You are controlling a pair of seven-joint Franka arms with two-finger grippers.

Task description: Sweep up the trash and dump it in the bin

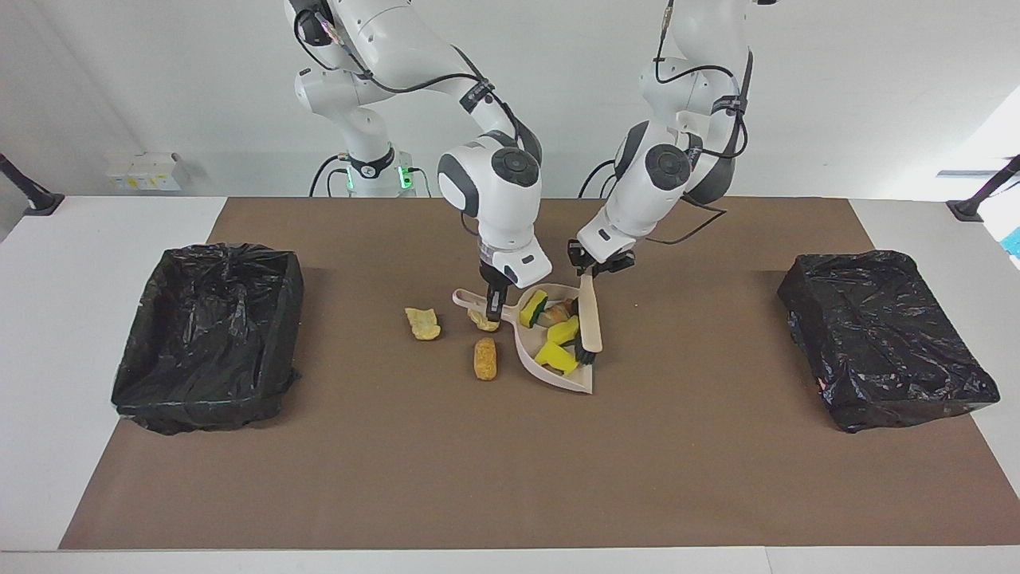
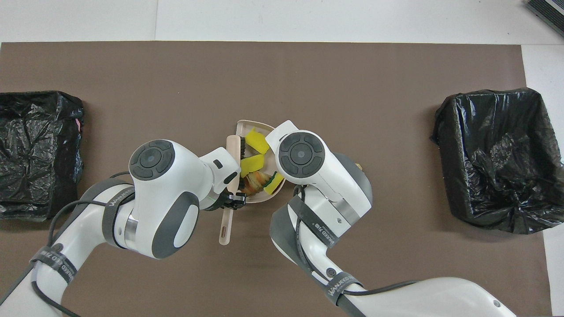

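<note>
Trash point(image 1: 558, 343) mostly sits heaped in the dustpan point(image 1: 578, 383), held by the right claw point(image 1: 492, 307) clamped on its handle. Three tan lumps point(image 1: 484, 359) lie on the tabletop toward the right arm's end; the left claw point(image 1: 591, 267), gripping the brush point(image 1: 590, 319), stands over the pan's other edge.

A robotics lab: two white arms point(image 1: 486, 171) mounted at a brown-matted table point(image 1: 478, 478), bare white walls.

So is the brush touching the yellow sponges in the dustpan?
Touching. In the facing view the brush bristles press against the yellow sponges inside the dustpan, no gap showing; the overhead view shows the same.
</note>
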